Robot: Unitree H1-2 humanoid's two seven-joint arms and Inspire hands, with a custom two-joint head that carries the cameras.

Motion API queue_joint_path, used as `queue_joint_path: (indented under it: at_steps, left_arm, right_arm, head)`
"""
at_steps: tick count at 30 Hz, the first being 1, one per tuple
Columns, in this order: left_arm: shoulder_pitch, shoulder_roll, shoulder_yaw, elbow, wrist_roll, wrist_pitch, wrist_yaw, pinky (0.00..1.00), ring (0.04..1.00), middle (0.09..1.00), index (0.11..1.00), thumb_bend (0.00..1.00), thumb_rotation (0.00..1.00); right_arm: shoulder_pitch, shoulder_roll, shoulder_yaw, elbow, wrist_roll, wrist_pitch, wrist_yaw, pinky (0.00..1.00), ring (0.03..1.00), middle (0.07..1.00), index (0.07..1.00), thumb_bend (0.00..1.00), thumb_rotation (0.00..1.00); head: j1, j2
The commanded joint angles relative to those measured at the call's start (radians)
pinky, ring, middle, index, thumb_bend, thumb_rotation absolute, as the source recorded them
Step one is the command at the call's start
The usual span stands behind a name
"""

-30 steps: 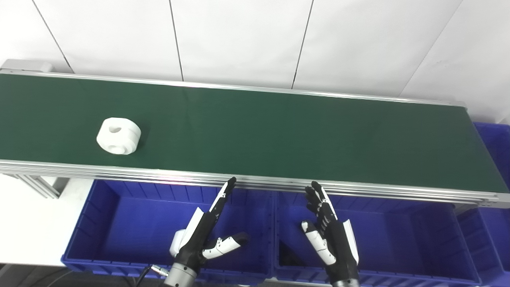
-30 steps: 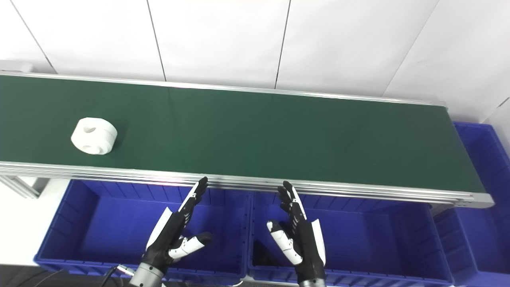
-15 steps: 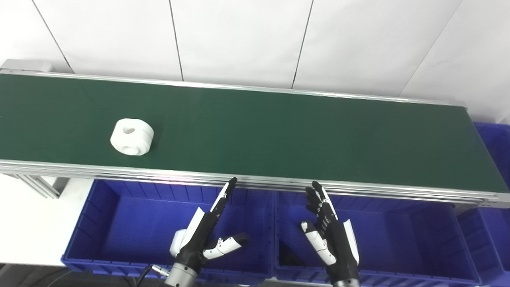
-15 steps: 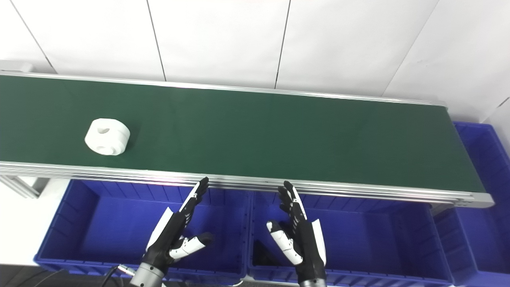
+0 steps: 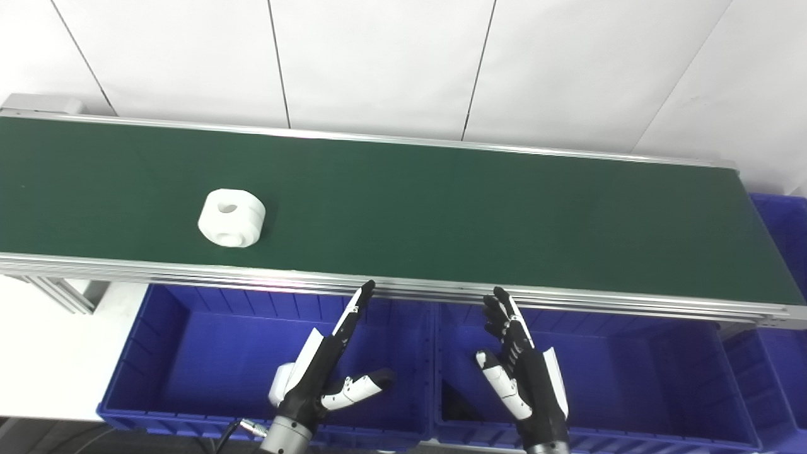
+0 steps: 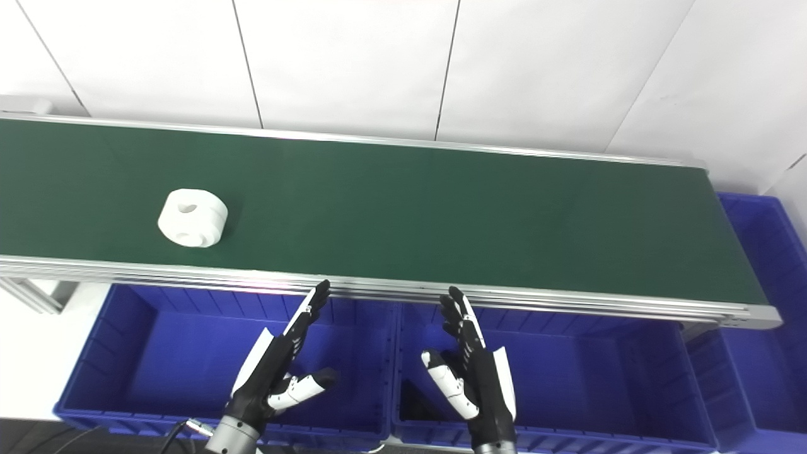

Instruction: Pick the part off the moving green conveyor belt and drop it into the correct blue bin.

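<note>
belt: green, carrying white part left of centre, near front edge
part axis: bore pointing up, tilting slightly back
left hand: hovering spread and empty over blue bin, part lying up-left, well apart
right hand: fingers apart, holding nothing

Belt: green conveyor belt, silver rails along both long edges.
Part: white round part with a hole on top, lying on belt's left portion, near front rail.
Bins: left blue bin and right blue bin below front rail, side by side.
Left hand: over left blue bin, fingers extended, thumb spread, holding nothing.
Right hand: over right blue bin, fingers apart, empty.
Backdrop: white panelled wall.
</note>
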Motion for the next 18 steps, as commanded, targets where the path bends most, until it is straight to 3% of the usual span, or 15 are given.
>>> queue_joint_path:
  at_steps: [1, 12, 13, 14, 18]
  left_arm:
    - [-0.010, -0.010, -0.003, -0.022, 0.000, -0.037, 0.005, 1.00, 1.000, 1.000, 1.000, 0.75, 0.81]
    - [-0.010, -0.008, -0.003, -0.021, 0.000, -0.040, 0.003, 1.00, 1.000, 1.000, 1.000, 0.75, 0.81]
    - [-0.010, -0.009, -0.004, -0.017, 0.002, -0.043, 0.005, 1.00, 1.000, 1.000, 1.000, 0.75, 0.81]
    - [-0.010, -0.010, -0.005, -0.015, 0.006, -0.043, 0.007, 1.00, 1.000, 1.000, 1.000, 0.75, 0.81]
    - [-0.011, -0.025, -0.010, 0.037, -0.011, -0.085, 0.011, 1.00, 1.000, 1.000, 1.000, 0.76, 0.77]
  right_arm:
    - [-0.004, -0.001, 0.003, -0.016, 0.000, -0.065, -0.002, 0.90, 0.920, 0.922, 0.969, 0.70, 0.76]
    - [-0.005, 0.000, 0.002, -0.013, -0.004, -0.065, -0.006, 0.90, 0.924, 0.922, 0.968, 0.71, 0.76]
    - [-0.004, -0.003, 0.003, -0.010, -0.004, -0.066, -0.007, 0.90, 0.924, 0.922, 0.968, 0.71, 0.76]
    - [-0.004, -0.005, 0.003, -0.009, -0.003, -0.066, -0.007, 0.90, 0.923, 0.921, 0.970, 0.71, 0.76]
    - [0.002, -0.025, 0.002, 0.014, 0.033, -0.067, 0.006, 0.91, 0.926, 0.922, 0.974, 0.69, 0.76]
  head:
    - [0.001, 0.000]
    - [0.017, -0.009]
    - [0.055, -0.034]
    - [0.055, -0.034]
    - [0.209, -0.121]
